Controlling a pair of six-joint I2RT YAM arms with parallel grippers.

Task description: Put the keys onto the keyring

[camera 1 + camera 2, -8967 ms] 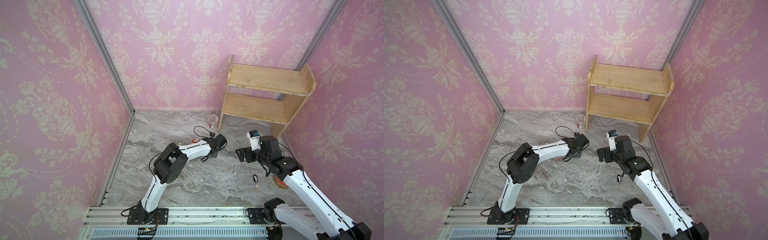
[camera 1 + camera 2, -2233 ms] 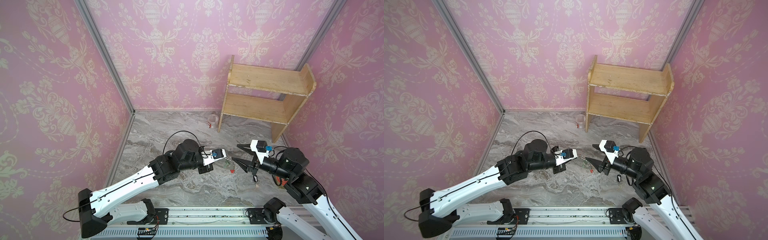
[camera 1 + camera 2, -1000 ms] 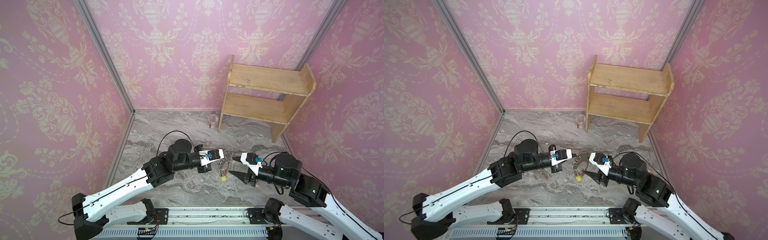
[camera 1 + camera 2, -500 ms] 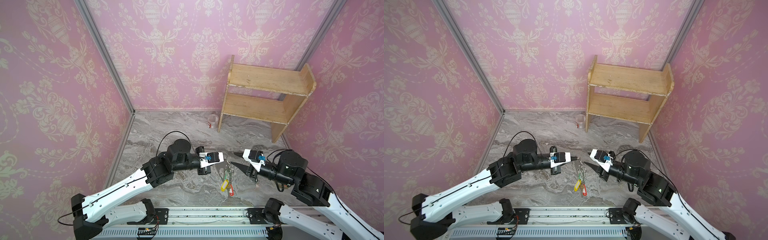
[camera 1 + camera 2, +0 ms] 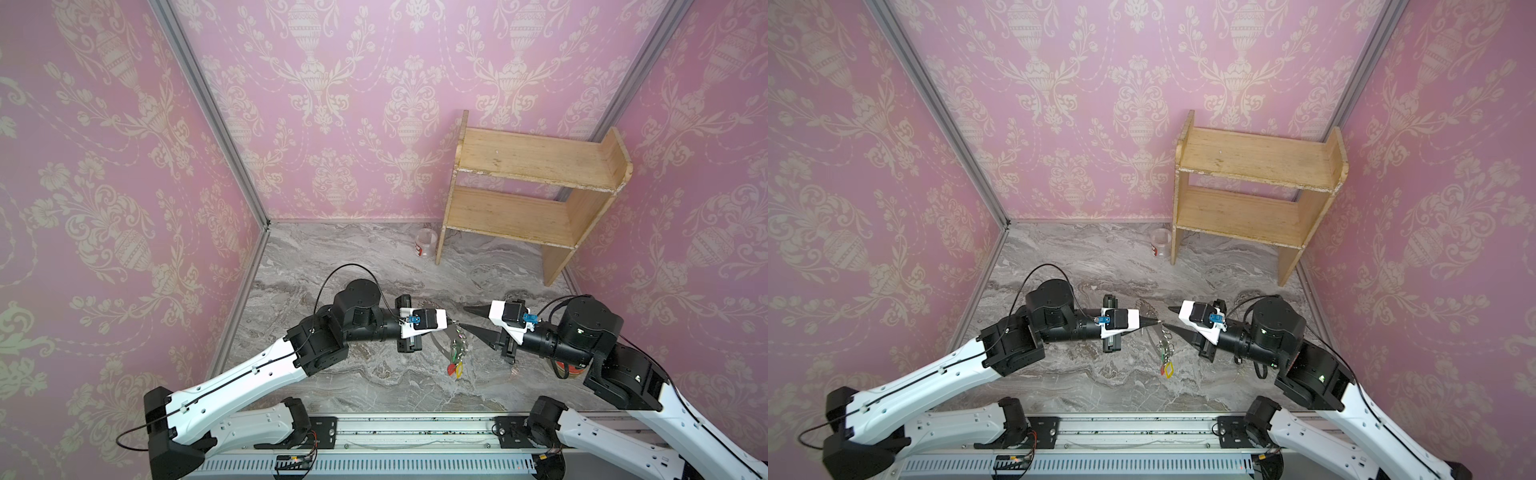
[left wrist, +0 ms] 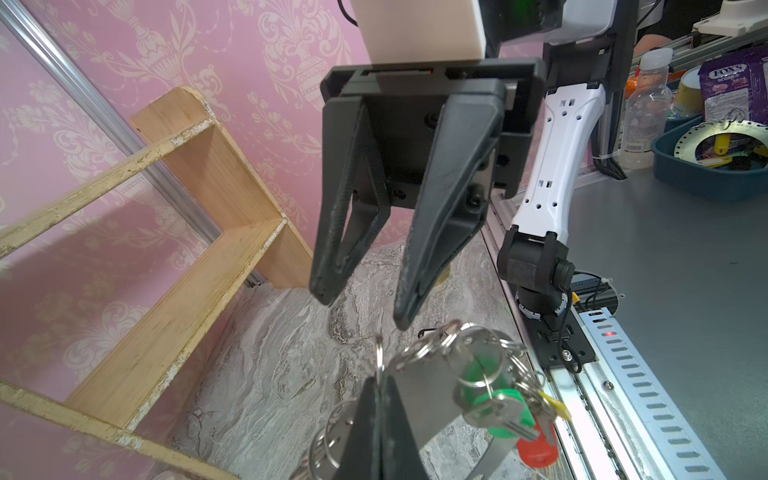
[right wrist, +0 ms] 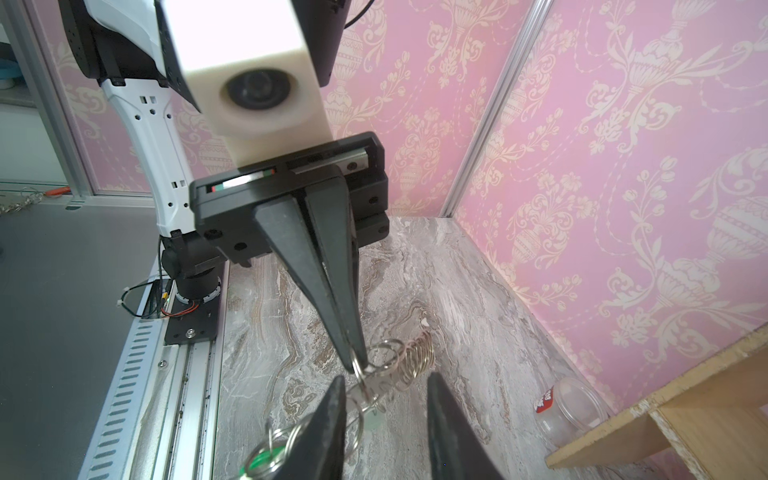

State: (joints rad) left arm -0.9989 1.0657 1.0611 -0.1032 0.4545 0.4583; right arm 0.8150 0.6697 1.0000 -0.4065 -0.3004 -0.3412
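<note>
Since half a second ago the right gripper [image 5: 464, 318] has narrowed its jaws and edged in. In both top views it faces the left gripper [image 5: 451, 322] tip to tip, with the keys [image 5: 456, 358] dangling below. In the left wrist view, the left fingers are pinched together on the keyring [image 6: 379, 353] (upright, edge-on). In the right wrist view, the right jaws are apart and the keyring is just ahead of them.

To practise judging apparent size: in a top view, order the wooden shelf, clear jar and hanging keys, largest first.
wooden shelf
keys and clear jar: look alike, and the keys hang nearer the camera, so unranked.
</note>
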